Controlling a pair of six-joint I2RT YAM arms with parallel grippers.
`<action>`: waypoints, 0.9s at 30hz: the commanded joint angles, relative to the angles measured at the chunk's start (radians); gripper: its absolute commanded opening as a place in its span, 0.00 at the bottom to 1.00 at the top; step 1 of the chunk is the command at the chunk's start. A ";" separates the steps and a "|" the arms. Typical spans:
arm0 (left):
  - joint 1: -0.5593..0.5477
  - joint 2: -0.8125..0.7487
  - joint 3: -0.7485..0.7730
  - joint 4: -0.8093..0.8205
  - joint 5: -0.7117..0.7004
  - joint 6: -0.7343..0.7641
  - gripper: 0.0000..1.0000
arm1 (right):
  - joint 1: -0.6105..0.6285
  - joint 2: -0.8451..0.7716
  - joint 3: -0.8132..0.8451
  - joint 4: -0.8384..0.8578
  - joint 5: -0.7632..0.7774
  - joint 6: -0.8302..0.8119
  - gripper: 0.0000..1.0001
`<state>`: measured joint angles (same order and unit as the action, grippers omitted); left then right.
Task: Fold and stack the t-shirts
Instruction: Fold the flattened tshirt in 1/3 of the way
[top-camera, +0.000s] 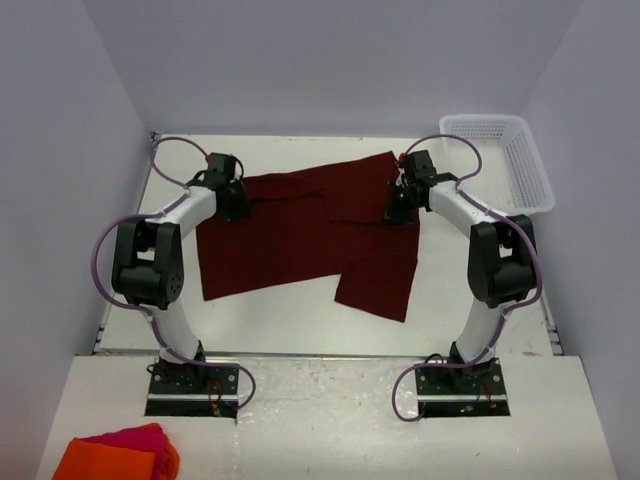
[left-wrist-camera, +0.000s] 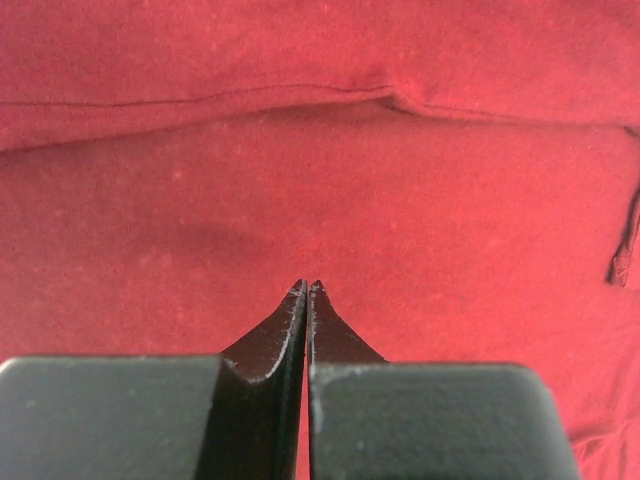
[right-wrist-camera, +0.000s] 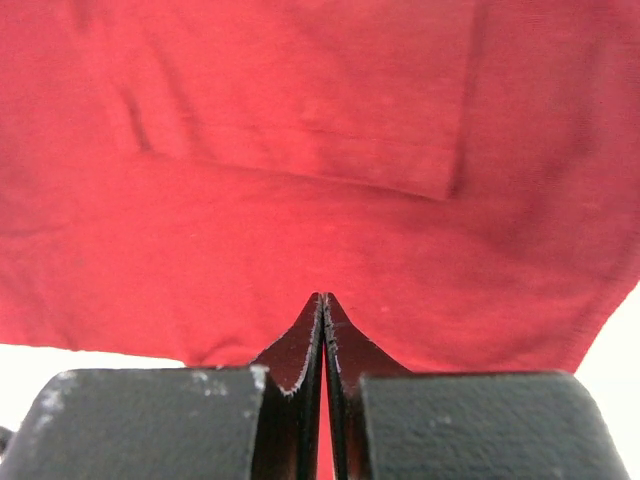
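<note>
One dark maroon t-shirt (top-camera: 300, 235) lies spread and partly folded on the white table (top-camera: 280, 325), one flap reaching toward the front right. My left gripper (top-camera: 238, 205) sits at the shirt's far left edge. In the left wrist view its jaws (left-wrist-camera: 307, 285) are shut, tips hovering over the red cloth (left-wrist-camera: 320, 180) below a hem line. My right gripper (top-camera: 398, 208) sits at the shirt's far right part. In the right wrist view it (right-wrist-camera: 323, 296) is shut and empty above the cloth (right-wrist-camera: 300, 200) just inside its near edge, with a sliver of the fabric below showing between the fingers.
A white plastic basket (top-camera: 500, 155) stands at the back right corner. Orange and pink cloths (top-camera: 120, 455) lie on the near ledge at the bottom left. Walls close off the table on three sides.
</note>
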<state>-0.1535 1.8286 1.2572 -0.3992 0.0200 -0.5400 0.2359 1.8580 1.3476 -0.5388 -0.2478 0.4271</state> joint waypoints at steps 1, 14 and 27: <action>-0.001 -0.038 -0.020 -0.020 -0.003 -0.005 0.00 | 0.003 -0.028 -0.011 -0.019 0.111 0.015 0.00; -0.070 -0.325 -0.246 -0.115 -0.069 0.025 0.00 | 0.130 -0.436 -0.346 -0.038 0.244 0.091 0.20; -0.070 -0.617 -0.326 -0.170 -0.057 0.017 0.00 | 0.286 -0.702 -0.678 -0.176 0.512 0.482 0.45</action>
<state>-0.2276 1.2858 0.9657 -0.5484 -0.0387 -0.5297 0.5171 1.2457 0.7177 -0.6666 0.1787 0.7761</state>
